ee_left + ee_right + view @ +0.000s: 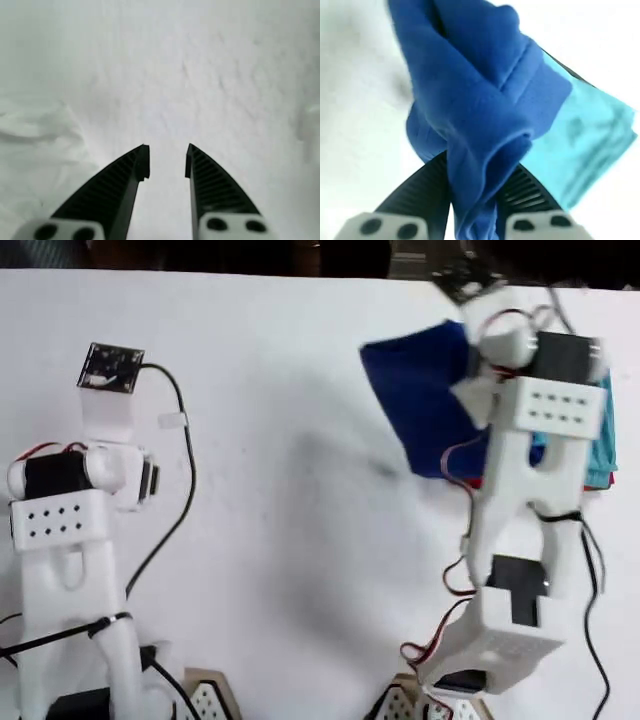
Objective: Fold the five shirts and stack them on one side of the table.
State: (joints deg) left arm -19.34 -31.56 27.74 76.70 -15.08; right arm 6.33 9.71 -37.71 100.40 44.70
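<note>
step: likely setting blue shirt (pixel 415 405) on the stacked ones
blue shirt: bunched, held at table's (pixel 300 560) far right edge, over turquoise shirt (pixel 590 135)
right gripper (pixel 475 167): fingers clamped on blue shirt's fold
how: lower square onto turquoise shirt, flatten before release
left gripper (pixel 166 162): fingers apart, empty, above bare table near left edge
obstacle: red wires (pixel 455 455) beside shirts could snag

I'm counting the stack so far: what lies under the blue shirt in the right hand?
A folded turquoise shirt lies partly under the blue shirt, which the right hand grips. Whatever lies beneath the turquoise one shows a red edge.
</note>
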